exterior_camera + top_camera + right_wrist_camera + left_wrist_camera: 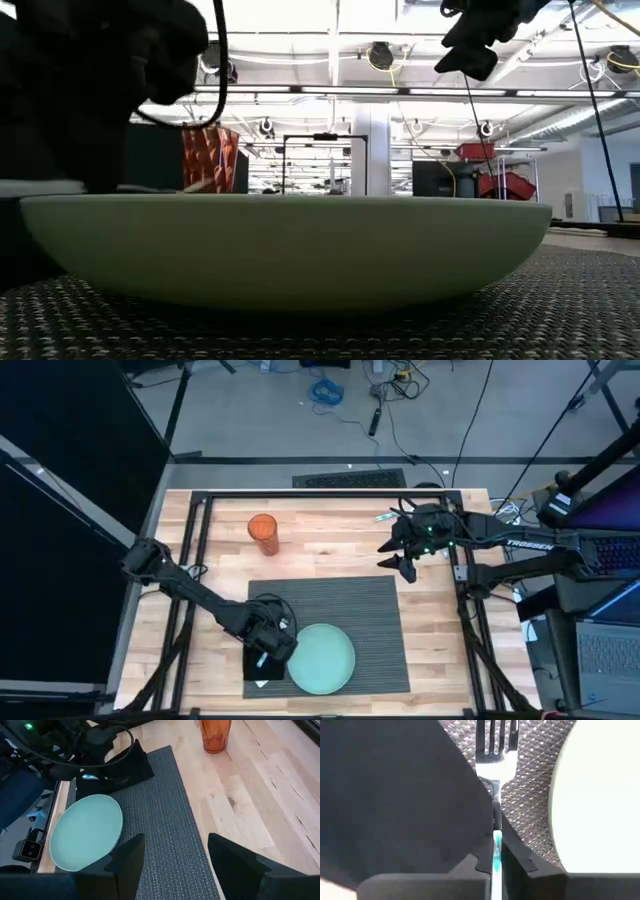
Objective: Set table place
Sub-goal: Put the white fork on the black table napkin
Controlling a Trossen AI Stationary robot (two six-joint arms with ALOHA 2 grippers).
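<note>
Two arms work over a light plank table point(330, 540) that carries a dark grey ribbed placemat point(370, 610) with a pale teal plate point(322, 658) at its near edge. Beside the plate, the left gripper point(268, 650) pinches a fork point(496, 760) over a black napkin point(127, 767). Near the far right edge, the right gripper point(400, 555) hangs with fingers spread wide. An orange cup point(263, 534) stands beyond the mat; cables trail across the grey floor point(280, 410) behind.
</note>
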